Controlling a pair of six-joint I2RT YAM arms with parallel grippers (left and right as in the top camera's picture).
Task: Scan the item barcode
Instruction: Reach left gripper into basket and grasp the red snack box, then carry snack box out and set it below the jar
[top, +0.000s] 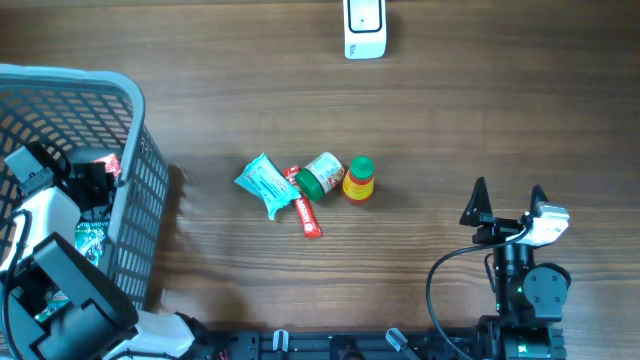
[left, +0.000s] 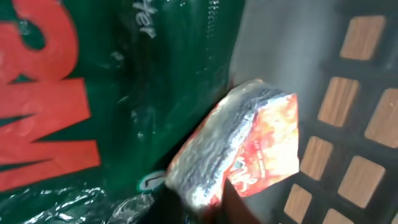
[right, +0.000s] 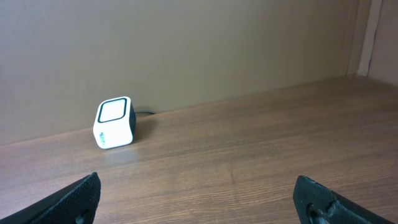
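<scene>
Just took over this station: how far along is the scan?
Done: nothing certain; four items lie mid-table, scanned or not I cannot tell. In hand: left gripper, down in the basket, is shut on a red packet. Left: lifting it to the scanner; right gripper sits open.

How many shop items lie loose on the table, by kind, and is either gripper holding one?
Flat packets on table: 2 (teal pouch, red stick)
Green-lidded containers on table: 2 (jar, yellow bottle)
Held by left gripper: 1 (red-orange packet)
Total: 5
</scene>
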